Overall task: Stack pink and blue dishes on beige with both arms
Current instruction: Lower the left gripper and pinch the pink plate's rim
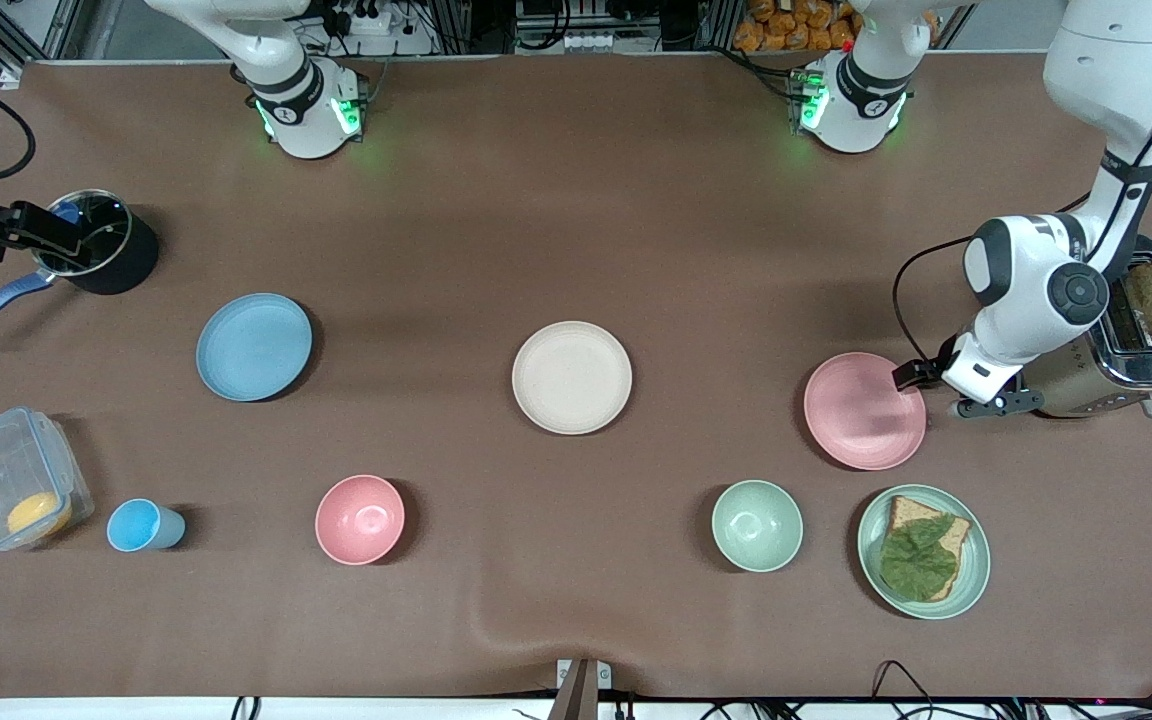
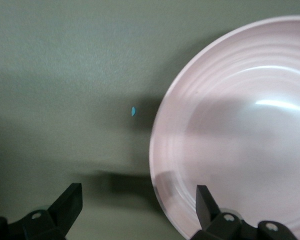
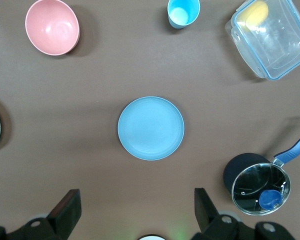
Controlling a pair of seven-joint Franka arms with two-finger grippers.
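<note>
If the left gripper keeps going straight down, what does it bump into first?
Probably the pink plate's rim: the left gripper hangs over that edge with open jaws, one inside, one over the brown table.

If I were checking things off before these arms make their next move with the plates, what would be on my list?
1. Beige plate bare, ready to be stacked on: ok.
2. Left pincer open, straddling the pink plate's rim: ok.
3. Pink plate gripped: not ok, not yet.
4. Right pincer open, high over the table with the blue plate in its view: ok.
5. Blue plate bare: ok.
6. Toaster close beside the left arm: cannot tell if clear.
</note>
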